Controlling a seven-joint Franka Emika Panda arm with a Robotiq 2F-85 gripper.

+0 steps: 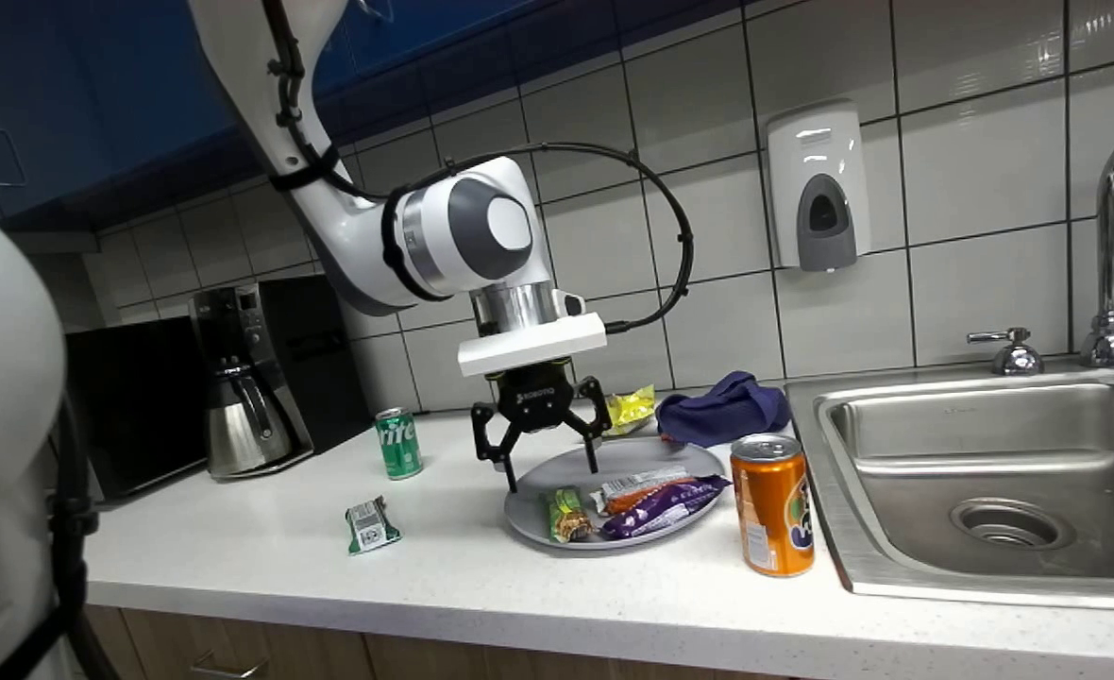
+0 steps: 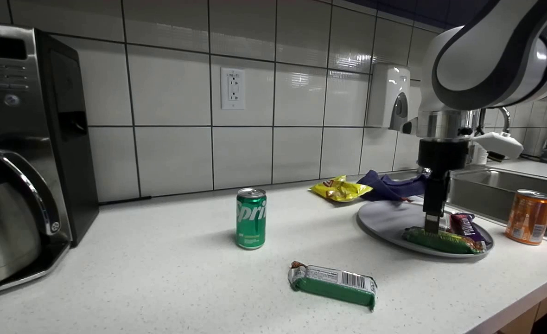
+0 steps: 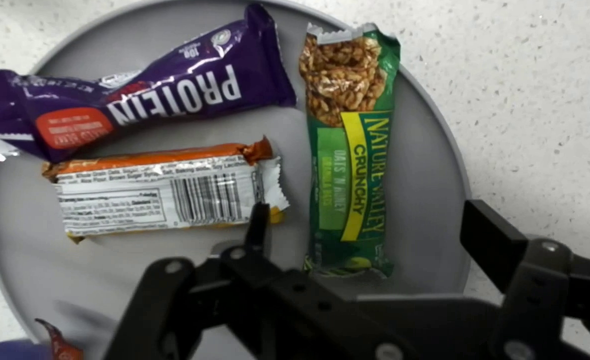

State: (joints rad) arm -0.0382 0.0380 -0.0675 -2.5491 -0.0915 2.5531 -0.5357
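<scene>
My gripper point(image 1: 553, 478) is open and empty above a round grey plate point(image 1: 527, 515). It also shows in the wrist view point(image 3: 369, 215), with its black fingers on either side of a green crunchy granola bar point(image 3: 351, 185). I cannot tell whether the fingertips touch the plate or bar. On the plate lie also a purple protein bar point(image 3: 175, 92) and an orange bar with its white barcode side up point(image 3: 160, 195). In an exterior view the gripper point(image 2: 432, 226) appears edge-on, in front of the green bar point(image 2: 442, 240).
An orange can point(image 1: 772, 510) stands between the plate and the steel sink point(image 1: 972, 434). A dark blue cloth point(image 1: 722, 411) and yellow bag point(image 1: 629, 412) lie behind the plate. A green can point(image 2: 251, 218), another green bar point(image 2: 333, 284) and a coffee maker point(image 2: 69, 139) are on the counter.
</scene>
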